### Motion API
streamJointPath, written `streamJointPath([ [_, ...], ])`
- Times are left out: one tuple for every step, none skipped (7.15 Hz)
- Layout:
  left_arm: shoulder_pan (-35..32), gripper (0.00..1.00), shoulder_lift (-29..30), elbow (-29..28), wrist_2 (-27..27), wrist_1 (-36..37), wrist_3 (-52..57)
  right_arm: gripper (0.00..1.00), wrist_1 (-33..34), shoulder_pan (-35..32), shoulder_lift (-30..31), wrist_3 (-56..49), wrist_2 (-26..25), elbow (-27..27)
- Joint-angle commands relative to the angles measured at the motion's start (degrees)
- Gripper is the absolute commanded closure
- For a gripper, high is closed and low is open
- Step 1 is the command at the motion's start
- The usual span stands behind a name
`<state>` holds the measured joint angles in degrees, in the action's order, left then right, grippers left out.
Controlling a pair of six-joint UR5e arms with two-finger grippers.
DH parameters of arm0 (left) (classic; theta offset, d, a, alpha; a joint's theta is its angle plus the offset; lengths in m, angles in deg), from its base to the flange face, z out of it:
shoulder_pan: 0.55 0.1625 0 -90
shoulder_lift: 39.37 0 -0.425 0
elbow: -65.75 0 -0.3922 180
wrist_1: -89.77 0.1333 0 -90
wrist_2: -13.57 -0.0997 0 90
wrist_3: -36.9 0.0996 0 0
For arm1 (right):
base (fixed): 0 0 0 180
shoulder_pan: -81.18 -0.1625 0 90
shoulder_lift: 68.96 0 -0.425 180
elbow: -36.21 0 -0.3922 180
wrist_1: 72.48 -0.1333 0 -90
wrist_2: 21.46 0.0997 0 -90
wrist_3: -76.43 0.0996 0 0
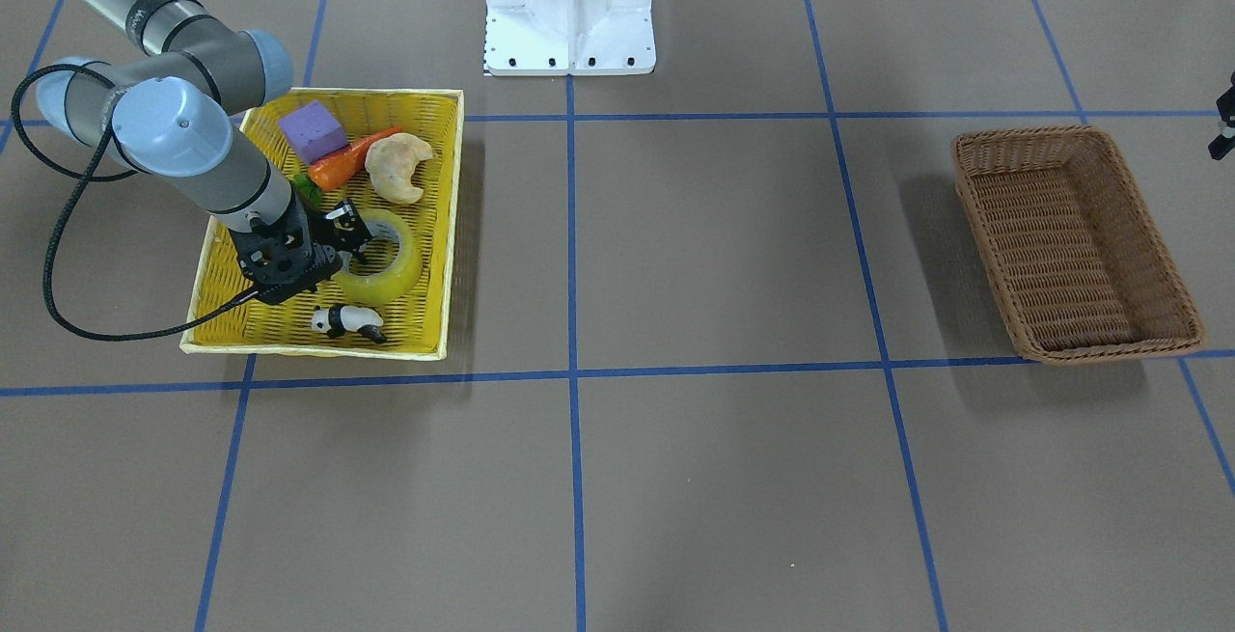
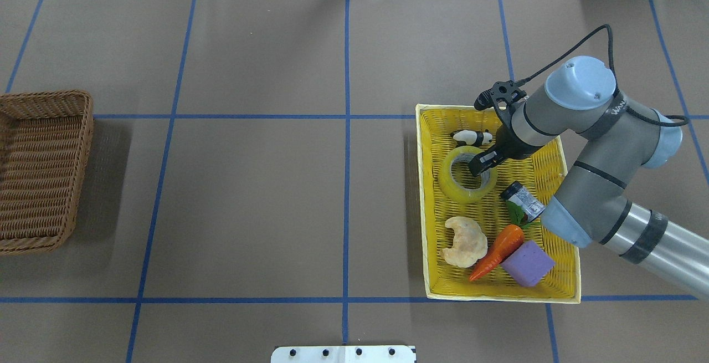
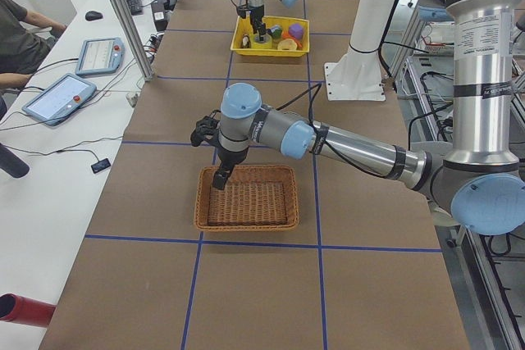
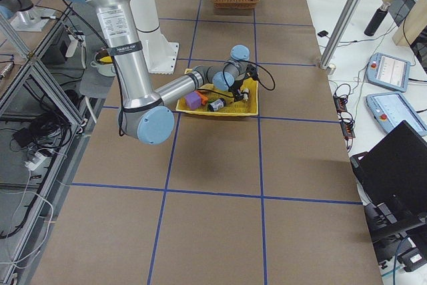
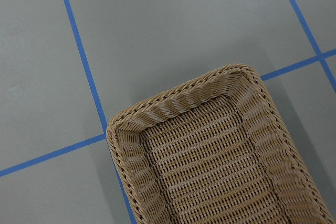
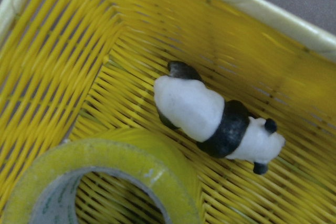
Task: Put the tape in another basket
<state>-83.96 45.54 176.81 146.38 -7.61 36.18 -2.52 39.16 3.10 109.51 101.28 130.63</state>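
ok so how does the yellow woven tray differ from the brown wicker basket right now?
Colour: the bright yellow woven tray has a pale rim; the dark brown wicker basket is brown throughout. Contents: the tray holds the yellowish packing tape roll; the basket is empty. Shape: the tray is wider, the basket narrower. Both are rectangular and woven.

A yellow woven tray with a pale rim sits on the brown counter, which is crossed by a grid of blue lines. At the tray's far end a toy panda stands on its feet. Toward the near end, a croissant, a carrot and a purple block lie side by side, the carrot against the block. A small black-capped bottle lies by the carrot's leaves. A seated person and two tablets occupy the side desk.
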Motion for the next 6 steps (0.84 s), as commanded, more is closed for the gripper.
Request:
streamJointPath([
  [0.0,0.02,0.0,0.0,0.0,0.0,-0.6,1.0,-0.5,-0.2,0.3,0.7,0.4,0.6],
  [0.0,0.02,0.0,0.1,0.1,-0.1,-1.6,1.0,-0.5,-1.7,0.3,1.0,2.7,1.8],
  [0.1,0.02,0.1,0.1,0.1,-0.1,-1.6,1.0,-0.4,-4.4,0.2,1.2,6.9,2.8],
  [0.1,0.02,0.1,0.1,0.2,-0.1,-1.7,1.0,-0.4,-7.5,0.0,1.5,11.3,3.6],
  [0.1,0.02,0.6,0.6,0.7,-0.3,-5.0,1.0,-0.5,-9.5,-0.9,3.8,14.2,3.7],
  [1.0,0.02,0.7,0.9,0.9,-3.6,-10.5,1.0,-0.6,-9.5,-3.6,8.0,16.0,3.6],
])
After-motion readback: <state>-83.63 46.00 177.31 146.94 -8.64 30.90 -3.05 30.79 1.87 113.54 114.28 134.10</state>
